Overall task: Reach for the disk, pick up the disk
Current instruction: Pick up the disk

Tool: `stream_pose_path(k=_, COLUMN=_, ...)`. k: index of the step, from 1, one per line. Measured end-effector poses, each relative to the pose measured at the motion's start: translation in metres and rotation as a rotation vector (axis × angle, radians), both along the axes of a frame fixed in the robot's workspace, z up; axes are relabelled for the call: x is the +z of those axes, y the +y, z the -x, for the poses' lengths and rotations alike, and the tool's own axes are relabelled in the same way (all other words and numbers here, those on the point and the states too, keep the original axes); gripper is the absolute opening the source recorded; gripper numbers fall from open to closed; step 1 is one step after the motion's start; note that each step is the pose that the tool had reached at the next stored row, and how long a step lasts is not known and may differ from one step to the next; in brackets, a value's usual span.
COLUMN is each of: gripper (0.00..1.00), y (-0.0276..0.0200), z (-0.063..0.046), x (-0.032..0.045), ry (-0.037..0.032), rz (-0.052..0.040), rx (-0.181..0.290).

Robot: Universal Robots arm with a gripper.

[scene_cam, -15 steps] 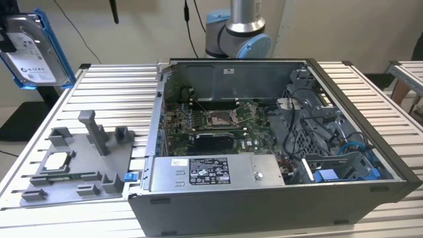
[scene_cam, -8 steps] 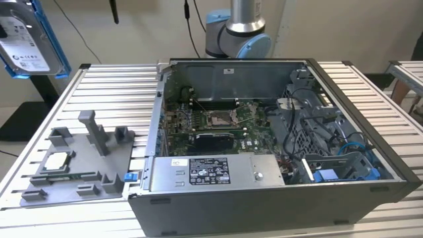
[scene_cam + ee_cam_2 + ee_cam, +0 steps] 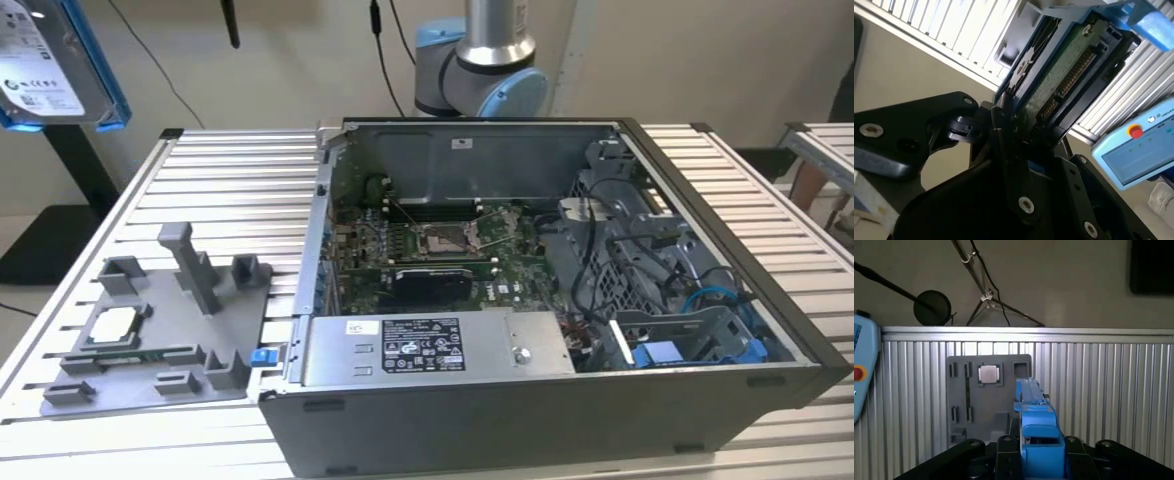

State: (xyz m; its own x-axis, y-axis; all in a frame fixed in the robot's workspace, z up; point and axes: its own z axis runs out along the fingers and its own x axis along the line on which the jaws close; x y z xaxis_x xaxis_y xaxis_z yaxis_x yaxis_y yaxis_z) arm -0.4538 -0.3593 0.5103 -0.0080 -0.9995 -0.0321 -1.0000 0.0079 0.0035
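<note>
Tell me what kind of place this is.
Probably a robotics lab bench for computer assembly work: an open computer case sits on a slatted aluminium table, a robot arm rises beyond it, and the gripper holds the disk aloft.

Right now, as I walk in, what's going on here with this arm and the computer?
The robot arm's pincer is shut on the disk, a silver hard drive in a blue carrier frame. It holds the drive in the air, clear of the slatted aluminium table. The open computer case sits on the table. Next to it, a grey fixture tray carries a small square chip.
</note>
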Motion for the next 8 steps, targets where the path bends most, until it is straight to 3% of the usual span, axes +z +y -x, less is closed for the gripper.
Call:
stream_pose_path(k=5, gripper=0.00, y=-0.0001, z=-0.0010, x=0.0002, ry=-0.0003, rz=-0.0001, rx=0.000)
stream_pose_path(k=8, gripper=0.00, y=0.0001, z=-0.0092, x=0.0002, ry=0.0004, rz=-0.0001, rx=0.000)
